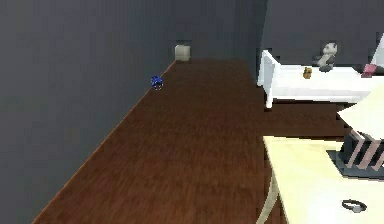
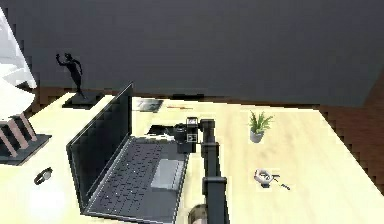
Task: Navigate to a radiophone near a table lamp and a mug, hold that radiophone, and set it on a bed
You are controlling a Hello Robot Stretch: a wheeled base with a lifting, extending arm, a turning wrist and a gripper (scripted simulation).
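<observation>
**Arm out over the table, tip beside the laptop**

Closest of all, at the bottom edge of the arm side view, the dark arm (image 2: 211, 180) goes up across the pale table (image 2: 320, 150). A round brownish thing (image 2: 197, 216) sits at 7 o'clock from it. It could be the mug, but I am not sure.

Going left to right, a white lamp shade (image 2: 8, 60) is at 9 o'clock in the picture. A stand of books (image 2: 15, 135) is below it. A dark statue (image 2: 72, 75) stands at 10 o'clock. Next comes an open laptop (image 2: 130, 165).

The end effector (image 2: 172, 131) is just past the laptop's screen edge. Something small and dark lies on the table right at its tip. I think that is the radiophone, because the lamp is on this same table, but it is too small to tell. So I cannot tell if the end effector has hold of anything, or how its fingers are set.

A little green plant (image 2: 258, 125) stands at 2 o'clock from the arm.

I think a radiophone is small, light, hard and smooth, so it may slip. It could crack if it falls. The best place to take it is across the middle of its body, not by any thin part. The laptop screen is very near and could get bumped.
</observation>
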